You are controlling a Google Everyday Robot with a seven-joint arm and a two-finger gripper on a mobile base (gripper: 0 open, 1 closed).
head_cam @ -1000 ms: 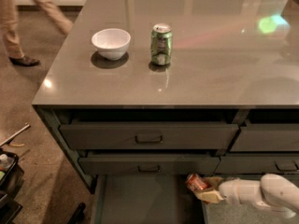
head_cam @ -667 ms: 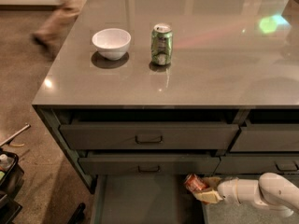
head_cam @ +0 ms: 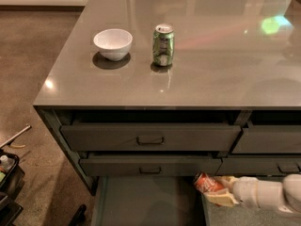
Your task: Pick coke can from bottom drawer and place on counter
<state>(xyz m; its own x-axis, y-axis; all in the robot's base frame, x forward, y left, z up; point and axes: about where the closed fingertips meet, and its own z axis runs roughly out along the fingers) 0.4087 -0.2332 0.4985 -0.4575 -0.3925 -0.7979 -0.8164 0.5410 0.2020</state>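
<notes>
The coke can [head_cam: 207, 183] is a small red can held tilted at the right end of the open bottom drawer [head_cam: 146, 201], just under the middle drawer's front. My gripper [head_cam: 217, 190] reaches in from the lower right on its white arm. Its tan fingers [head_cam: 221, 199] are closed around the can's right end. The counter [head_cam: 211, 65] spreads above the drawers, glossy grey-brown.
A white bowl [head_cam: 113, 44] and a green can [head_cam: 163, 44] stand on the counter's left half. Two drawers with rectangular handles [head_cam: 150, 140] sit slightly open above the bottom one. A dark cart [head_cam: 7, 182] stands on the floor at lower left.
The gripper has lifted the can up in the drawer. A person walking at the top left has left the view.
</notes>
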